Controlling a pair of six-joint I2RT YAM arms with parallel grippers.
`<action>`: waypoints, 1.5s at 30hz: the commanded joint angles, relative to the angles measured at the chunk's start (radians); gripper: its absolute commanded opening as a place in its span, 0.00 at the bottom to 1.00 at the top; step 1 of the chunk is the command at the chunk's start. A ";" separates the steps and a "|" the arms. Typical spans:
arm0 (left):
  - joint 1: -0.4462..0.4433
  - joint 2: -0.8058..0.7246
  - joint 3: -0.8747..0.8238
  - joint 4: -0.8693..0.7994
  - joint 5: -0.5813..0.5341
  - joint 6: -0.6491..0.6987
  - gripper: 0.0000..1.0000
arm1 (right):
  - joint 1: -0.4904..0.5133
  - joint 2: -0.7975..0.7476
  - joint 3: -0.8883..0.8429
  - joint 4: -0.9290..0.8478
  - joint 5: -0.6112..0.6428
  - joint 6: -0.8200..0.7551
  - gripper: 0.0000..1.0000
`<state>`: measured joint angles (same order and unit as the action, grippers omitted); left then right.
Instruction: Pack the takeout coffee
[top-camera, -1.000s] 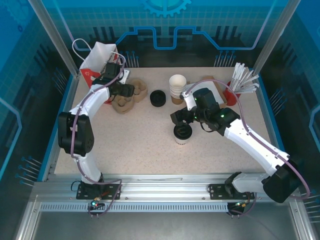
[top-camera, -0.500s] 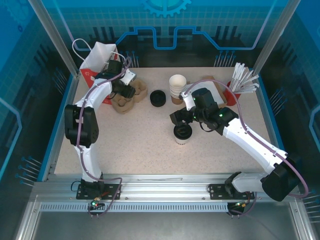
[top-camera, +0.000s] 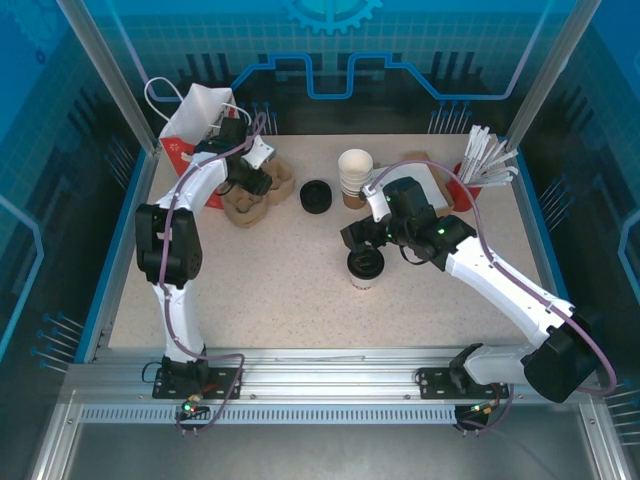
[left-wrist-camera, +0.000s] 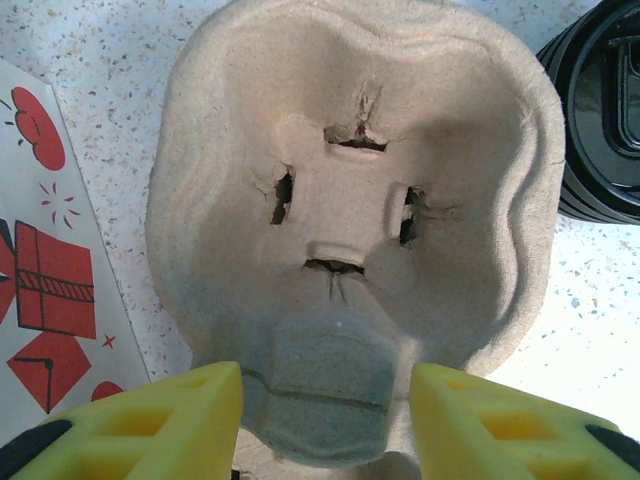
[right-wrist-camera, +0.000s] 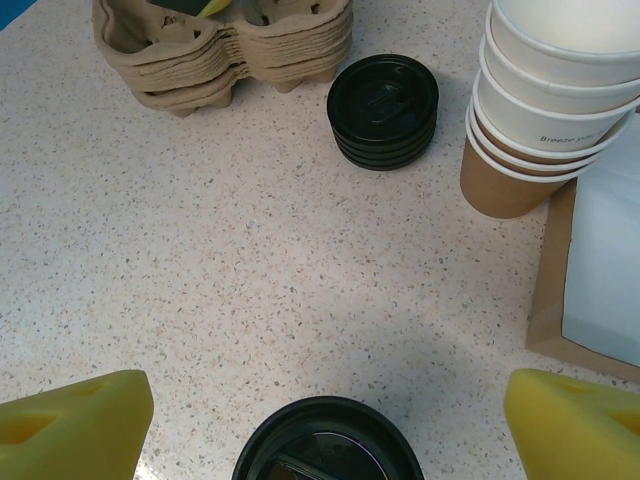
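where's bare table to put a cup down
Widest bare patch: table near-left, between the carrier stack, the lidded cup and the near edge. The far edge is crowded: bag, loose lids, cup stack.

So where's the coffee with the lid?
Top view: the takeout coffee stands mid-table, by the right gripper, nearer the arm bases than the stacked cups.

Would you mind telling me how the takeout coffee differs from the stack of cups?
The coffee wears a black lid; the stack is lidless, with white rims showing. The coffee is a single cup; the stack is several cups nested together. Both stand upright on the table.
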<state>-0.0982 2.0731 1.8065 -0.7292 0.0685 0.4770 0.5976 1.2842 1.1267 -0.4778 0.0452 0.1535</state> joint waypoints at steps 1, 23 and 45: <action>0.002 0.025 0.032 -0.043 0.024 0.025 0.49 | 0.014 -0.009 -0.006 0.009 0.006 0.003 0.92; 0.002 0.068 0.076 -0.125 0.015 0.072 0.49 | 0.014 0.002 -0.005 0.009 -0.001 0.002 0.92; 0.009 0.011 0.092 -0.131 0.033 0.054 0.33 | 0.014 -0.003 0.014 -0.010 0.001 -0.005 0.93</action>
<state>-0.0959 2.1235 1.8767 -0.8295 0.0765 0.5327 0.5976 1.2842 1.1267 -0.4789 0.0452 0.1528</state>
